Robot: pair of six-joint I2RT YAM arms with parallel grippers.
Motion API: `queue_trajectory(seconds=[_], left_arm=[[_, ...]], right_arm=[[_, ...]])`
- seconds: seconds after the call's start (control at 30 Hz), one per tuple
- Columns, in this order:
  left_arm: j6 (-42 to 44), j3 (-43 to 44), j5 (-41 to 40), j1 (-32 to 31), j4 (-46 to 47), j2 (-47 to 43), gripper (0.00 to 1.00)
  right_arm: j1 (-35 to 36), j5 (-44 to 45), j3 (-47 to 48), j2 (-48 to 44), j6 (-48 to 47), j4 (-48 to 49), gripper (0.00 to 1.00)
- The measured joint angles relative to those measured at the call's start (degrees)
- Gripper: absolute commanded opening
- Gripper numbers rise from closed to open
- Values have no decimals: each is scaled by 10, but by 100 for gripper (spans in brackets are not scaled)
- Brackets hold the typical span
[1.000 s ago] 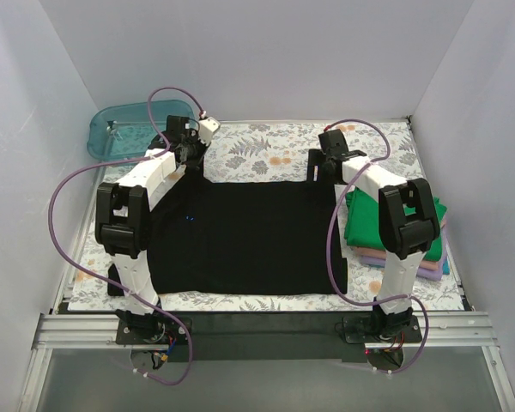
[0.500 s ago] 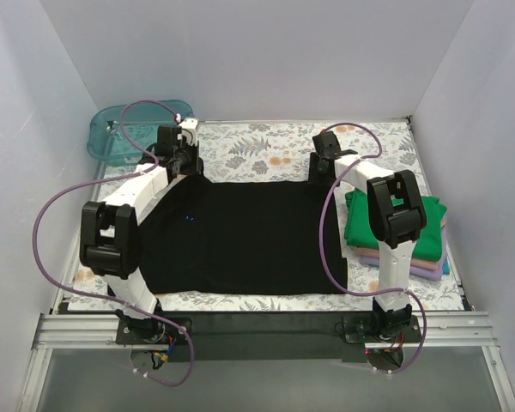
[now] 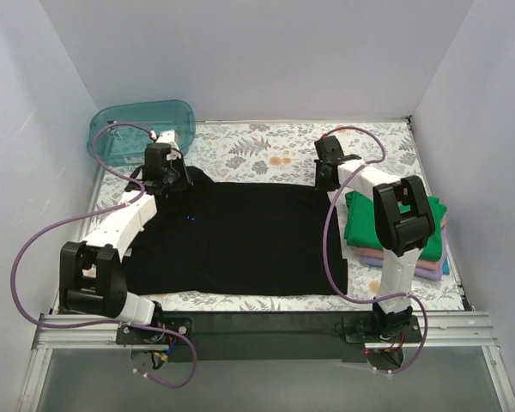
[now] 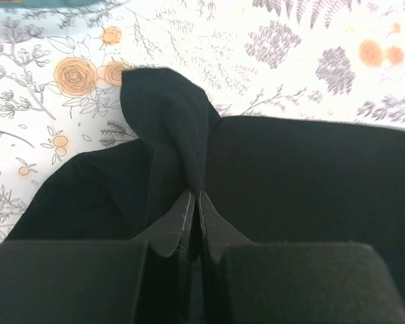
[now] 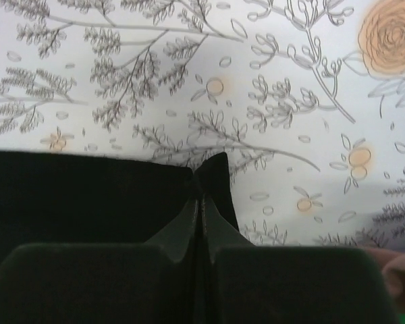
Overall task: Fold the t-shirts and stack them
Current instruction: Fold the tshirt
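Observation:
A black t-shirt (image 3: 240, 240) lies spread across the floral table cover, a tiny blue mark (image 3: 190, 217) near its left side. My left gripper (image 3: 173, 178) is shut on the shirt's far left corner, and in the left wrist view the cloth (image 4: 169, 115) rises in a pinched ridge from my left gripper (image 4: 194, 196). My right gripper (image 3: 326, 176) is shut on the far right corner, where a small black cloth tip (image 5: 214, 177) sticks up past my right gripper (image 5: 201, 200). A folded stack, with a green t-shirt (image 3: 365, 225) on top and tan-pink and lavender ones (image 3: 429, 269) below, sits at the right.
A teal plastic tub (image 3: 142, 127) stands at the far left corner. White walls enclose the table on three sides. The floral cover (image 3: 257, 154) shows beyond the shirt. Purple cables loop from both arms.
The right gripper has closed on the shirt's far right corner. The left arm has swung leftward and toward the front, dragging the shirt's far left corner with it.

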Motion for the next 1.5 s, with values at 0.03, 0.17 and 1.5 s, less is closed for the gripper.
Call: queue_trajectory(seconds=[0.03,0.17,1.5], left_arm=[[-7,-5,-3,0,0,-13,0],[-49,-31,-42,0,-2,-69,0],[-390,-80,-200,0,-412,-411,0]], right_arm=[[2,0,-13,-14,0,-2,1],[7,-2,-82,-91,1,1,1],[47,-133,-476,-585,10,30,1]])
